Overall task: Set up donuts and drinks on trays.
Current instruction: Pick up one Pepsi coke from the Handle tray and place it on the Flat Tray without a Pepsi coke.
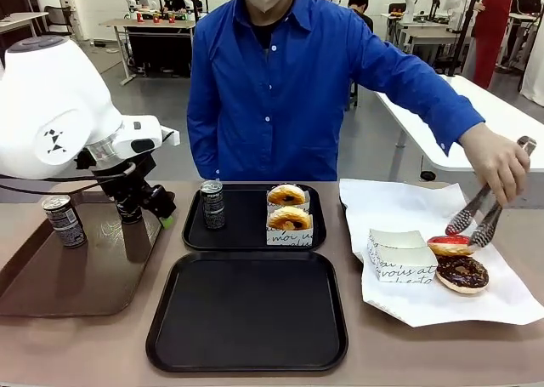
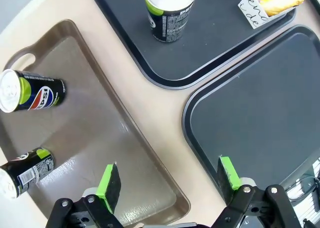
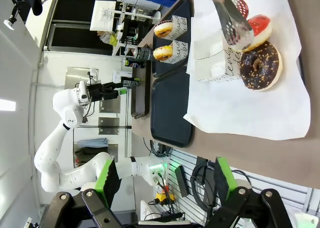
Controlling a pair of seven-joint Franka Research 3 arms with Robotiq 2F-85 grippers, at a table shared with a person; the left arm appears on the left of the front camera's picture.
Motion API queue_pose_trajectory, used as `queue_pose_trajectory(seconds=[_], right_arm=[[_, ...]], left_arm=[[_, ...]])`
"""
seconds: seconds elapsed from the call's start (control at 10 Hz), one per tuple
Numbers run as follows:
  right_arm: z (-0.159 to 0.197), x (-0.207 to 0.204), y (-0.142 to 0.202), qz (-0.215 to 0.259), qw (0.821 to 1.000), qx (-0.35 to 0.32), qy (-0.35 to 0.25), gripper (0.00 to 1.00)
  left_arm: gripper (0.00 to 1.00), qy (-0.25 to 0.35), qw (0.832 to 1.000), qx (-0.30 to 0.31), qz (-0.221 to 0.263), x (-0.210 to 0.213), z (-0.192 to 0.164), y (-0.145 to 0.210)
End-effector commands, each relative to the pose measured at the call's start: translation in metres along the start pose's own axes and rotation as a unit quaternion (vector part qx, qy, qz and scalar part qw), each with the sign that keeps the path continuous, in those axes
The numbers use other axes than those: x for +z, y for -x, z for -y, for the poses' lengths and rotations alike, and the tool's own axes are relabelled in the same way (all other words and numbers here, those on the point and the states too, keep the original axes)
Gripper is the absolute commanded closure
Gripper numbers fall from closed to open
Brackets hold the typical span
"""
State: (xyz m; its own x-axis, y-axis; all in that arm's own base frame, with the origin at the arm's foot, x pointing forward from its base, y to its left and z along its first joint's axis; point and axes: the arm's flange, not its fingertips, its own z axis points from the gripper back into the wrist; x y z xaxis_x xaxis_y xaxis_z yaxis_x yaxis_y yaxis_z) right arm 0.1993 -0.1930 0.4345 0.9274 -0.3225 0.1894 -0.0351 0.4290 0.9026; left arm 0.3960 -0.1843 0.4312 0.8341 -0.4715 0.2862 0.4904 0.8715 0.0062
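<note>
My left gripper (image 1: 149, 208) (image 2: 168, 180) hangs open over the right rim of the brown tray (image 2: 100, 138), holding nothing. Two drinks (image 2: 32, 90) (image 2: 25, 170) stand on that tray; both show in the front view (image 1: 64, 221). The far black tray (image 1: 246, 234) carries a drink (image 1: 212, 204) (image 2: 169, 12) and two glazed donuts in sleeves (image 1: 287, 196) (image 1: 289, 221). The near black tray (image 1: 246, 310) is bare. The person's tongs (image 1: 476, 217) grip a red donut (image 1: 448, 247) (image 3: 260, 27) beside a chocolate donut (image 1: 461, 274) (image 3: 260, 65). My right gripper (image 3: 165, 180) is open, off the table's side.
A white paper sheet (image 1: 425, 306) covers the right of the table, with an empty paper sleeve (image 1: 399, 255) on it. The person stands at the far edge with one arm stretched over the sheet. My left arm's white body (image 1: 51, 106) looms at the left.
</note>
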Motion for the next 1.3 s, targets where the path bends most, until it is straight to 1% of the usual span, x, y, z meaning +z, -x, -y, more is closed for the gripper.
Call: queue_pose_trajectory(seconds=[0.0,0.4,0.5,0.7,0.9,1.0,1.2], right_arm=[[0.0,0.0,-0.001,0.003,1.0,0.006,-0.009,0.0],[0.0,0.0,-0.001,0.003,1.0,0.006,-0.009,0.0],[0.0,0.0,-0.001,0.003,1.0,0.006,-0.009,0.0],[0.0,0.0,-0.001,0.003,1.0,0.006,-0.009,0.0],[0.0,0.0,-0.001,0.003,1.0,0.006,-0.009,0.0],[0.0,0.0,-0.001,0.003,1.0,0.006,-0.009,0.0],[0.0,0.0,-0.001,0.003,1.0,0.006,-0.009,0.0]], left_arm=[[0.0,-0.002,1.0,-0.003,-0.007,0.0,0.003,-0.008],[0.0,0.001,1.0,-0.002,0.0,-0.001,0.002,-0.006],[0.0,-0.001,1.0,0.025,0.002,0.016,-0.014,-0.016],[0.0,0.017,0.995,0.096,0.027,0.051,-0.06,-0.005],[0.0,0.023,0.985,0.167,0.05,0.077,-0.105,0.012],[0.0,0.013,0.981,0.193,0.035,0.086,-0.128,0.015],[0.0,0.005,0.972,0.235,0.01,0.091,-0.161,0.024]])
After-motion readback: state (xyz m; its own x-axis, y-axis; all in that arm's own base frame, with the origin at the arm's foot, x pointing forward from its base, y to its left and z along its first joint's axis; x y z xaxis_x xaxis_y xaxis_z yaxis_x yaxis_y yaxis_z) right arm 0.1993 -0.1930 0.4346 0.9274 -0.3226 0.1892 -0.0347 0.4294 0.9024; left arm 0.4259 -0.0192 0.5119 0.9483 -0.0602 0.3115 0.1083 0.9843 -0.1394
